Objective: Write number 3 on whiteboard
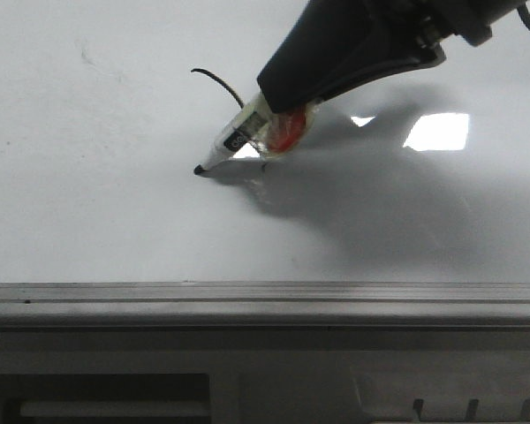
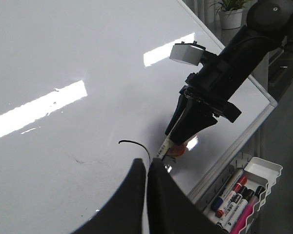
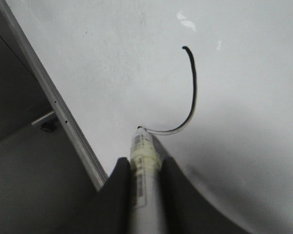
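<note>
1. The right hand [image 1: 278, 119] is closed on a slim white-barrelled marker with a black tip [image 1: 225, 148]. Its two dark fingers pinch the barrel from both sides a little way back from the tip, with some orange-red material pressed at the grip.
2. The left hand [image 2: 147, 168] hangs over the board with its dark fingers drawn almost together, a thin slit between them and nothing held.
3. The marker looks light and rigid, though its smooth round barrel could twist or slip under sideways drag. A hold close to the tip, as here, seems best for a steady line; I judge light pressure enough, since a soft felt point would crush.
4. The tip rests on the large glossy white whiteboard with a grey metal frame [image 1: 88, 212], toward its near edge.
5. The number 3 [image 3: 191, 92] is only begun: a thin black curved stroke forming the upper bowl, ending at the tip. The kink and lower bowl remain undone.
6. The board is hard and slick, so wet ink would smear if brushed.
7. A white tray of spare markers [image 2: 241, 197] hangs beyond the board's edge.
</note>
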